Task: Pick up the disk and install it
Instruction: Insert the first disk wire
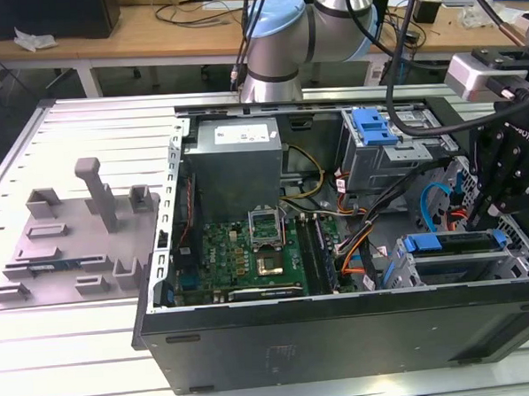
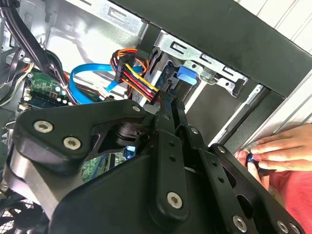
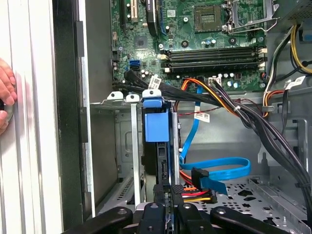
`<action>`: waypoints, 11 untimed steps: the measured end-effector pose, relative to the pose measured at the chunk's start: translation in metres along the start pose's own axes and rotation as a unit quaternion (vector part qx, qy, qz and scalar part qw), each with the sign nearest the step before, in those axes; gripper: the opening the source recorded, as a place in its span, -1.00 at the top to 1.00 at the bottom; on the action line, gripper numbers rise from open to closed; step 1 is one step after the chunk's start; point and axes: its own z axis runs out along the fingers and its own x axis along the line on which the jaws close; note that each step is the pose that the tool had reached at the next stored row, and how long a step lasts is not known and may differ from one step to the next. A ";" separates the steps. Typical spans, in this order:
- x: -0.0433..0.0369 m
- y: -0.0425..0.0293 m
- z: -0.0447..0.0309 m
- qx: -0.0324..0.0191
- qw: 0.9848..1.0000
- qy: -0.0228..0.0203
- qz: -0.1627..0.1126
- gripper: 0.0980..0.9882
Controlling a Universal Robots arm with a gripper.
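Installation, not pick-up, looks like the step in hand. In the exterior view the disk (image 1: 453, 241) lies in the drive cage (image 1: 446, 273) at the corner of the open computer case (image 1: 343, 336) on the exterior view's right. Its blue carrier frame runs along the top of the cage. The gripper (image 1: 505, 208) hangs just above the cage's end, near the case wall.

In the second wrist view the gripper (image 2: 171, 105) reaches toward the cage, and the pincer's two fingers are pressed close together with nothing visible between them. The blue tab of the disk (image 2: 186, 75) sits between the metal rails just beyond. A bundle of red, yellow and black power wires (image 2: 136, 80) passes right beside the gripper. A person's hand (image 2: 285, 148) rests outside the case.

In the first wrist view the disk (image 3: 156, 124) stands edge-on in its slot, between the cage's plates. The gripper (image 3: 169, 197) is lined up with the disk's near end. Whether it touches the disk cannot be told. A blue data cable (image 3: 219, 170) and a power plug (image 3: 195, 190) lie just beside the slot.

As a judgement, the disk seems seated or nearly so. Any further move calls for a straight push along the rails, keeping clear of the plug and wires.
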 end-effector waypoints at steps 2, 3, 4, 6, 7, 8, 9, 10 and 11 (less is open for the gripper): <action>0.0000 0.0001 0.0000 0.000 1.000 0.000 0.000 0.85; 0.0000 0.0001 0.0000 0.000 1.000 0.000 0.000 0.85; 0.0001 0.0000 0.0002 0.000 1.000 0.000 0.000 0.85; 0.0004 0.0000 0.0005 0.000 1.000 0.000 0.000 0.85; 0.0004 0.0000 0.0007 0.000 1.000 0.000 0.000 0.85; 0.0005 0.0000 0.0007 0.000 1.000 0.000 0.000 0.85; 0.0005 0.0000 0.0008 0.000 1.000 0.000 0.000 0.85; 0.0005 0.0000 0.0009 0.000 1.000 0.000 0.000 0.85; 0.0004 -0.0003 0.0011 0.000 1.000 0.000 0.000 0.85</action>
